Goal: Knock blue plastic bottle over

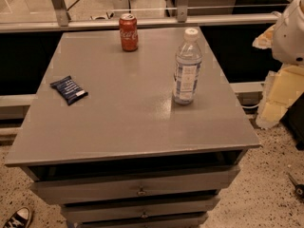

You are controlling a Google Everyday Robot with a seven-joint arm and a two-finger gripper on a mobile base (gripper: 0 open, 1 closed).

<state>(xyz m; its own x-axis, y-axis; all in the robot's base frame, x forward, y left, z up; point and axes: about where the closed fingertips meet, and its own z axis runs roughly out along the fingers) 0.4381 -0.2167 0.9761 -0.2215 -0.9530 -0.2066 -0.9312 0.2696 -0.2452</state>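
The blue plastic bottle (187, 68) is clear, with a white cap and a white-and-blue label. It stands upright on the right half of the grey table top (128, 122), near the right edge. My gripper is in view at the right edge. A white rounded part of my arm (290, 32) shows at the upper right edge, to the right of the bottle and apart from it.
A red Coca-Cola can (128, 32) stands upright at the table's far edge. A small dark blue snack packet (69, 90) lies flat at the left. Drawers (137, 190) sit below the top. My gripper's yellowish fingers are in the air at the right.
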